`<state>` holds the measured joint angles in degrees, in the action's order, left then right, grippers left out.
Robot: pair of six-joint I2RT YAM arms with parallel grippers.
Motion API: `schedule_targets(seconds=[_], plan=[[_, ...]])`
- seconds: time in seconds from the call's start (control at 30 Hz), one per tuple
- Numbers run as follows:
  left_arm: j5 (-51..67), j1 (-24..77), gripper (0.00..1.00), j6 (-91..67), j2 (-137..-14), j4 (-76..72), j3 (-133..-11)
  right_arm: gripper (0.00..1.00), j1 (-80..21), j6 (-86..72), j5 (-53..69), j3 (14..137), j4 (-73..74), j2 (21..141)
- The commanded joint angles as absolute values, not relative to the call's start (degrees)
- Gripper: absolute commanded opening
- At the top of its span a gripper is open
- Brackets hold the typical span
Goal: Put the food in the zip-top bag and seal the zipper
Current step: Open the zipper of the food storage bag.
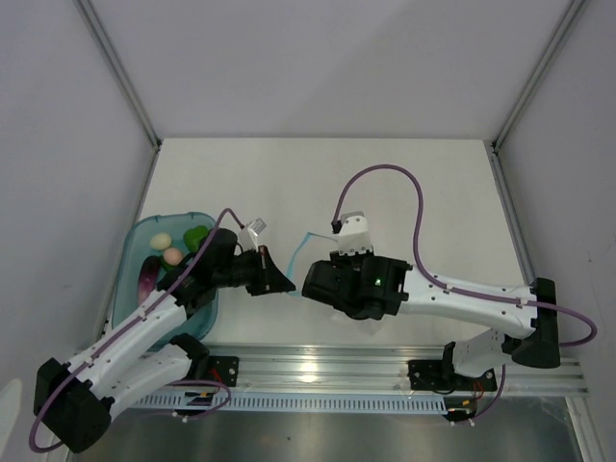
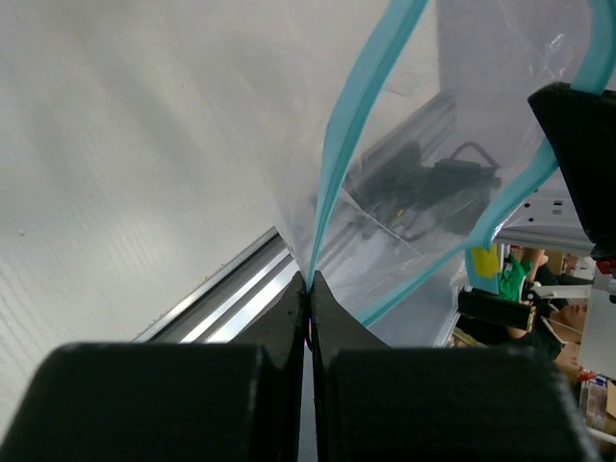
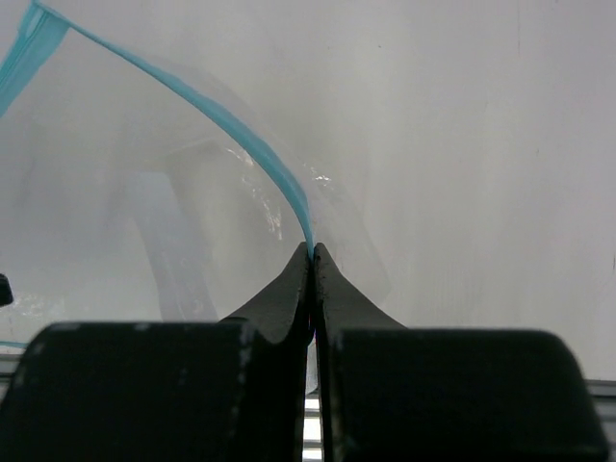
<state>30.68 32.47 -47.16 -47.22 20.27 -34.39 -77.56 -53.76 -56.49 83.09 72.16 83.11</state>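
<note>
Bag hangs over the surface's near middle, between the arms. Left claw is clenched on its zipper. Right claw is also clenched on the zipper, at another spot. Food lies in the tray at the left edge.

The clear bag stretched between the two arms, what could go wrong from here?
The left gripper and right gripper each pinch only the thin zipper strip with their tips, so the floppy bag might slip free. The food lies in the teal tray and both grippers are busy; releasing one side to fetch it could let the mouth sag shut.
</note>
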Motion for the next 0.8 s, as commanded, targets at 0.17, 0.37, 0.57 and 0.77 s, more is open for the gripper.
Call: schedule_targets(seconds=[0.17, 0.37, 0.57, 0.77], plan=[[31.03, 32.78, 0.01, -42.10, -52.46, 19.33, -37.88, 0.00, -69.53, -39.64, -46.06, 74.27, 52.65, 75.85], [31.65, 32.78, 0.02, -39.64, -54.84, 19.68, -38.67, 0.00, -69.70, -40.69, -46.15, 75.15, 53.18, 77.25], [27.17, 32.70, 0.45, -39.11, -53.44, 22.76, -41.04, 0.00, -70.93, -43.42, -46.23, 75.41, 54.32, 78.49], [19.44, 32.61, 0.88, -38.58, -48.97, 27.24, -43.50, 0.00, -70.58, -37.89, -46.76, 74.18, 50.54, 79.80]])
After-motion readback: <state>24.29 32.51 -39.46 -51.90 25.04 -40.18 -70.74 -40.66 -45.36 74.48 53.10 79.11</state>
